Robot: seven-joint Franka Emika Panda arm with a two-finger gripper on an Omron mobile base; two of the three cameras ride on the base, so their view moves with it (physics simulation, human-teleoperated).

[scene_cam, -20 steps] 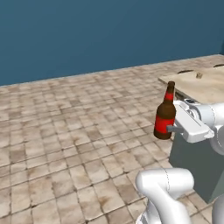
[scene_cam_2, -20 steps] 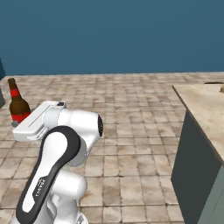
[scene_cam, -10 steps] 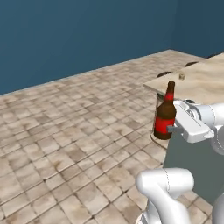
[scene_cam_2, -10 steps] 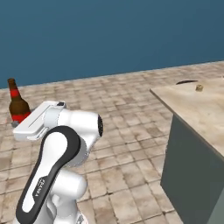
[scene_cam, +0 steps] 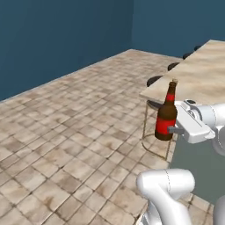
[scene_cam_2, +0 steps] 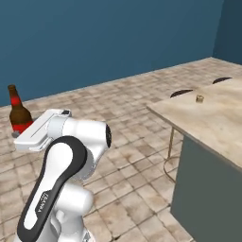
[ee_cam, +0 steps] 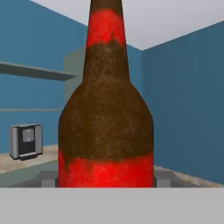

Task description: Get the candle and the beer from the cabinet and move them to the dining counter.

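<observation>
My hand (scene_cam: 172,130) is clamped on the brown beer bottle (scene_cam: 166,115), holding it upright above the tiled floor (scene_cam: 74,132) just beside the marble tabletop (scene_cam_2: 212,118), where 1 small tan candle (scene_cam_2: 200,98) stands near the far edge.

Two base cameras sit behind the arm, left and right, looking forward and down; both share the beer (scene_cam: 166,117) and the worktop (scene_cam_2: 222,118) corner. The hand camera faces the bottle very close.
</observation>
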